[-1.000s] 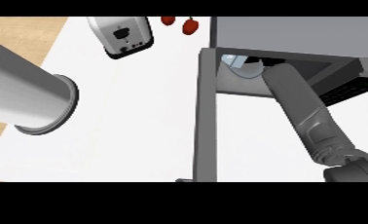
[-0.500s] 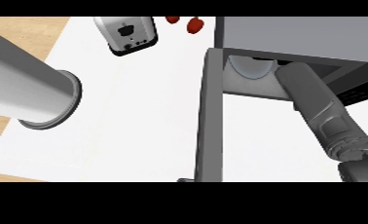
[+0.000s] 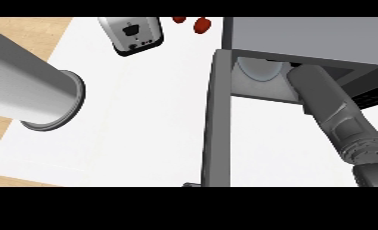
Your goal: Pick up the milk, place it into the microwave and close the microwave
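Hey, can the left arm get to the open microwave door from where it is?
Probably yes. Only counter lies between the left forearm and the door; the toaster sits farther back. The left hand itself is out of view, though.

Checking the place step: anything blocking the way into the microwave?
Nothing visible does. The microwave has its door open at the opening's left, and the right forearm reaches in beside the round plate. The milk and the right hand are out of sight, so deeper inside is unconfirmed. The toaster sits far left.
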Controlling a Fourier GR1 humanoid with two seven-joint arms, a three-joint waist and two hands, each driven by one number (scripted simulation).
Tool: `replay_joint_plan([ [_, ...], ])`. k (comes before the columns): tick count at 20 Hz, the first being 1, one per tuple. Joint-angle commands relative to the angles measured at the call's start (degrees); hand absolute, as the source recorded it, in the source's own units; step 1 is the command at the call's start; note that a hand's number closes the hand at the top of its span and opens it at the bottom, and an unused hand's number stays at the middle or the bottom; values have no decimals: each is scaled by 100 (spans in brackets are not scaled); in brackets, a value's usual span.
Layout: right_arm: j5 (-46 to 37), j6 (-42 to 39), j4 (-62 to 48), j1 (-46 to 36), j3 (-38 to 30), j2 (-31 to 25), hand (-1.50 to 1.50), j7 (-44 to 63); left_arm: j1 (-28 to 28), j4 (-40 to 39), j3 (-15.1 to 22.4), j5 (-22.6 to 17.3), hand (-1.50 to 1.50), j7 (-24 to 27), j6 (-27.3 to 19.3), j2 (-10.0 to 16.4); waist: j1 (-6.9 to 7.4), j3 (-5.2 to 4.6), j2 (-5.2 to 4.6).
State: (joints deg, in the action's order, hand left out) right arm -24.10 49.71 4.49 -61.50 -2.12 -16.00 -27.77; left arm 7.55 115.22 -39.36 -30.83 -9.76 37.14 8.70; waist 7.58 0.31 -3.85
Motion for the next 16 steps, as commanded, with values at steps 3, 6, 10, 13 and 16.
replay_joint_plan([
  [3, 84, -448, 160, -119, -83, 112, -150, -388, -116, -253, 177, 119, -150, 72, 244, 84, -12, 1, 6],
  [6, 173, -777, 140, -119, -168, 165, -150, -512, -24, -203, 326, 237, -150, 132, 424, -2, -14, -4, 38],
  [10, 516, -1420, 238, -206, -487, 252, -150, -682, -102, -323, 450, 60, -150, 110, 552, 47, -78, -2, 84],
  [13, 760, -1703, 354, 2, -717, 296, -150, -1086, -41, -251, 680, 204, -150, 205, 737, -126, -160, -1, 112],
  [16, 950, -2108, 361, 94, -894, 357, -150, -1303, -68, -294, 748, 144, -150, 115, 815, -8, -232, -3, 145],
])
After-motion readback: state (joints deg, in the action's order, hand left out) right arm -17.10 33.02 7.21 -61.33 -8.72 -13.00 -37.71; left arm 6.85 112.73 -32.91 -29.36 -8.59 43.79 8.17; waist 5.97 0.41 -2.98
